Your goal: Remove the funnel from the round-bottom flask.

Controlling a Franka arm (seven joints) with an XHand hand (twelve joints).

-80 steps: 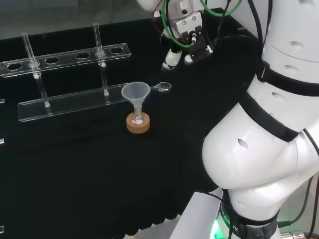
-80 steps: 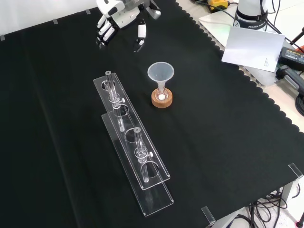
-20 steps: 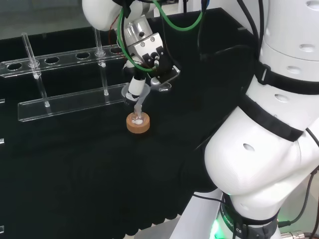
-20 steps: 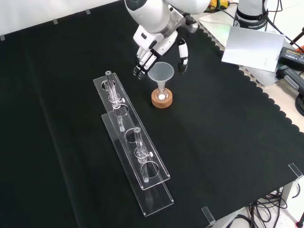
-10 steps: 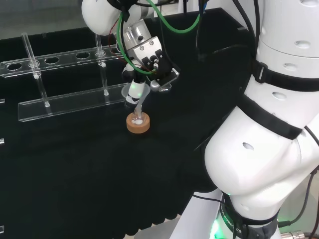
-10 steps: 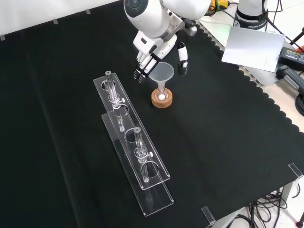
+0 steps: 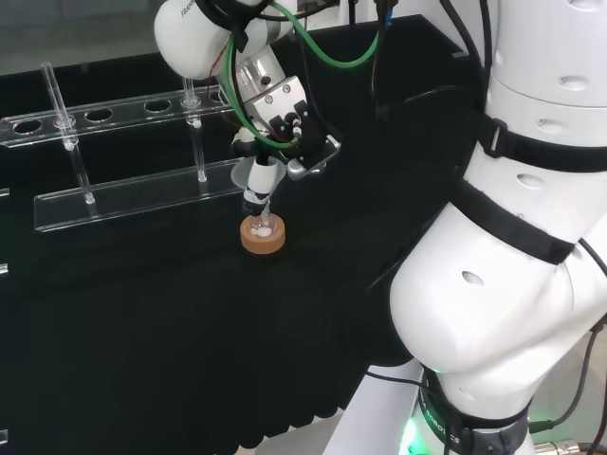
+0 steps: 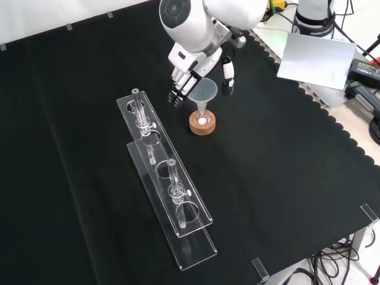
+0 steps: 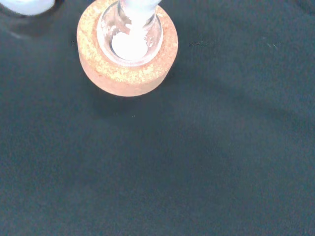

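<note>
A clear funnel [image 8: 204, 91] stands with its stem in a small round-bottom flask [image 8: 202, 118] that sits on a cork ring [image 8: 202, 125]. The flask holds something white [image 9: 129, 45]. The hand [image 8: 196, 62] hangs just above and behind the funnel, open. Its fingers [image 8: 178, 90] are down on the funnel's left and its thumb [image 8: 228, 76] on the right in the front view, with the cone between them. In the head view the hand [image 7: 277, 118] covers most of the funnel above the cork ring [image 7: 263, 238]. The wrist view looks down at a slant on the cork ring [image 9: 123, 73] and funnel stem [image 9: 139, 7].
A long clear rack [image 8: 178, 209] with two upright glass tubes [image 8: 138, 110] lies left of the flask in the front view and behind it in the head view [image 7: 133, 194]. A white sheet [image 8: 317, 58] lies off the cloth's far right edge.
The hand came from the bench's far side to the funnel. Over the last second it sank a little, bringing fingers and thumb down on either side of the cone. Funnel and flask have not moved.
</note>
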